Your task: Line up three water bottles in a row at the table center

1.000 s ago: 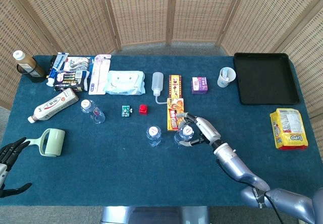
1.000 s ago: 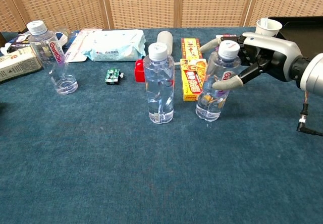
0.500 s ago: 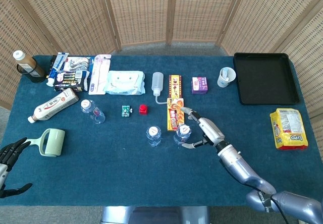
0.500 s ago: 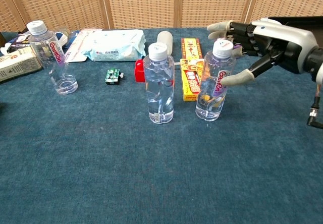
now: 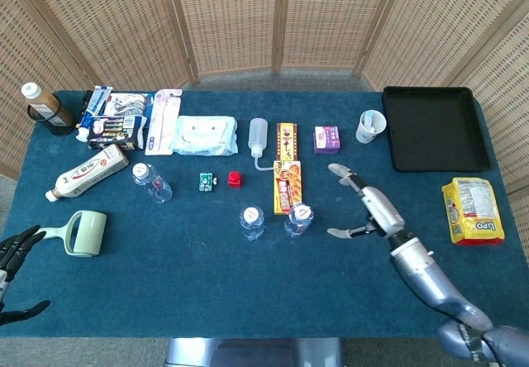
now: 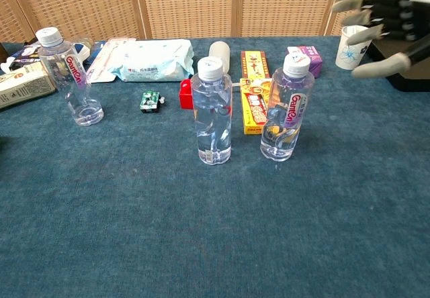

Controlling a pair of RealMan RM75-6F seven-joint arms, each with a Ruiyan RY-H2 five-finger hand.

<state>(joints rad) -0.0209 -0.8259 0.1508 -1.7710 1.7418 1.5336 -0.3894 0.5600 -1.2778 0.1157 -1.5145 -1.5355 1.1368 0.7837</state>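
The silver-grey right arm reaches in from the lower right corner of the head view, forearm angled up and to the left. Its dark-and-grey right hand point(image 5: 364, 208) hangs above the tabletop with fingers spread wide and thumb held apart, gripping nothing; the chest view shows the pale fingertips point(image 6: 354, 6) fanned out at the upper right edge. The black left hand point(image 5: 13, 261) sits at the lower left edge, fingers splayed and empty.

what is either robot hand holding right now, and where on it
Nothing. The right robot hand is open with fingers spread, clear of the nearest water bottle. The left robot hand sits open at the table edge, holding nothing.
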